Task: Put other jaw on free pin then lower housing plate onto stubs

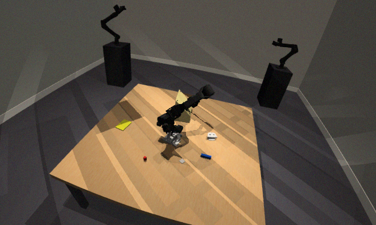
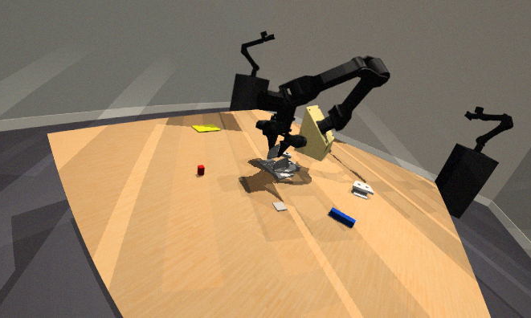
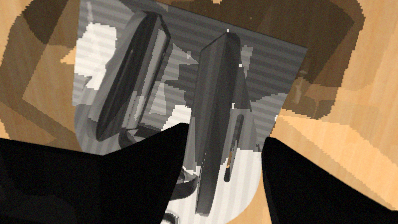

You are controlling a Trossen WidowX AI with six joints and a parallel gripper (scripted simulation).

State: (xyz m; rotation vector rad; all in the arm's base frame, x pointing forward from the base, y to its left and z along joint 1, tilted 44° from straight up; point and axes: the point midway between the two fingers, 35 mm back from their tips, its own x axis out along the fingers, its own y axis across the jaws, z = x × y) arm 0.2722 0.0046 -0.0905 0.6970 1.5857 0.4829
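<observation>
My gripper (image 1: 173, 132) (image 2: 275, 154) (image 3: 225, 139) is shut on a grey jaw (image 3: 215, 95), held on edge between the fingertips. It is low over the grey base plate (image 2: 271, 170) (image 3: 280, 65). The other jaw (image 3: 132, 75) stands on the plate to the left of the held one in the wrist view, with a gap between them. The free pin is hidden, and I cannot tell whether the held jaw touches it or how the gear teeth stand. The white housing plate (image 1: 211, 134) (image 2: 361, 186), with two holes, is on the table right of the base.
A blue bar (image 1: 206, 156) (image 2: 341, 218), a pale tile (image 1: 182, 161) (image 2: 279, 206) and a red block (image 1: 145, 158) (image 2: 201, 170) lie nearer the front. A yellow sheet (image 1: 123, 125) (image 2: 206, 128) lies far left. A tall khaki block (image 2: 315, 138) stands behind the base, close to my arm.
</observation>
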